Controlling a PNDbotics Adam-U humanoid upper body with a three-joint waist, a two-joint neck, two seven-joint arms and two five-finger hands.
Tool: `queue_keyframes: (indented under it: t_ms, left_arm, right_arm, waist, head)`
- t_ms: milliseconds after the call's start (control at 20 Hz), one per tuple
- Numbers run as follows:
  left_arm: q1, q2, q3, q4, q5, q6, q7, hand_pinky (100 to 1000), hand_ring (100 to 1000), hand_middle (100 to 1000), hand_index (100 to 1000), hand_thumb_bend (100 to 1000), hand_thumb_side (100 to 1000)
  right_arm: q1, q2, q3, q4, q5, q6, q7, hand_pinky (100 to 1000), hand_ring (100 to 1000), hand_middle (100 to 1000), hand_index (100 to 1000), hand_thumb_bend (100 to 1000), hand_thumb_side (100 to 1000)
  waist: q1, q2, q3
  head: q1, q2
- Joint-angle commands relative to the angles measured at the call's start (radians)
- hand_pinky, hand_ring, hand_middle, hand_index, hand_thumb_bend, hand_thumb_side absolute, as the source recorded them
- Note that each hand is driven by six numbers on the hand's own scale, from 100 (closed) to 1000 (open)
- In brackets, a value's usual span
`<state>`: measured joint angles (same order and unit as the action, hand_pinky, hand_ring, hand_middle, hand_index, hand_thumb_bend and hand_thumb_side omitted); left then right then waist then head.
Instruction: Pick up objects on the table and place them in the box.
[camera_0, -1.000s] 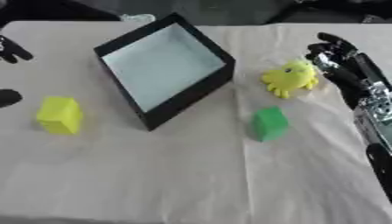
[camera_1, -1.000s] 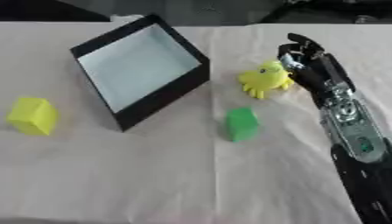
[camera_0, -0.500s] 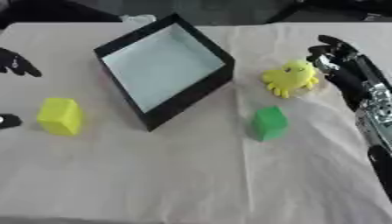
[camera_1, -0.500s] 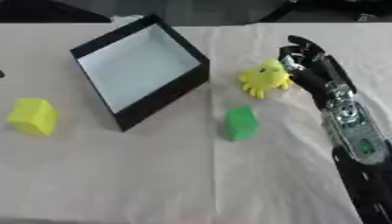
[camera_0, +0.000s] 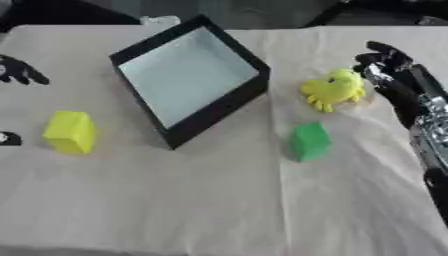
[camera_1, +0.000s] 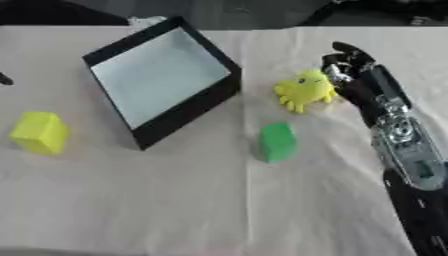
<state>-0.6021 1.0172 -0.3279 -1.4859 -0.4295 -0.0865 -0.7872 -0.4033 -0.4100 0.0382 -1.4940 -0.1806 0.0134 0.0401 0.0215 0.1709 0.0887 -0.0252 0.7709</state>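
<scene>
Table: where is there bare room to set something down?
Bare cloth runs along the near edge, below the yellow block and green block. It is crowded between the box, yellow toy and right hand.

The box (camera_0: 188, 87) sits on the table (camera_0: 175, 210) toward the far side, left of the middle, turned askew so one corner points to the near edge. To its left, nearer the viewer, stands a block (camera_0: 70, 131) — well apart from the box wall. Right of the box lies a toy with stubby legs (camera_0: 332, 89), and before that toy, nearer the viewer, stands a second block (camera_0: 309, 141). The right robot hand (camera_1: 346, 67) lies just beside the toy's right side. The left robot hand (camera_0: 17, 71) shows at the left edge, behind the first block.
</scene>
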Motion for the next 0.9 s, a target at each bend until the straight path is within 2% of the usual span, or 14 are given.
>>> queue_keyframes:
  t_ms: [50,400,900]
  left_arm:
    - [-0.033,-0.005,-0.004,0.057,-0.013,-0.030,0.000,896,900,891,949,554,265]
    - [-0.061,-0.041,-0.007,0.132,0.006,-0.074,-0.022,893,890,884,938,548,314]
    - [-0.098,-0.082,-0.037,0.147,0.038,-0.093,-0.091,894,889,884,931,534,337]
  right_arm:
    - [-0.009,-0.015,-0.003,-0.007,0.004,-0.002,0.003,896,774,742,899,121,413]
    - [-0.008,-0.011,-0.004,-0.006,0.004,-0.001,0.003,896,775,742,899,117,416]
    - [-0.007,-0.006,-0.005,-0.003,0.005,-0.001,0.002,897,775,743,899,109,424]
  waist:
    - [0.000,-0.014,-0.001]
    - [0.000,-0.013,-0.002]
    - [-0.001,-0.010,-0.006]
  head:
    - [0.005,-0.001]
    - [0.006,-0.001]
    - [0.008,-0.001]
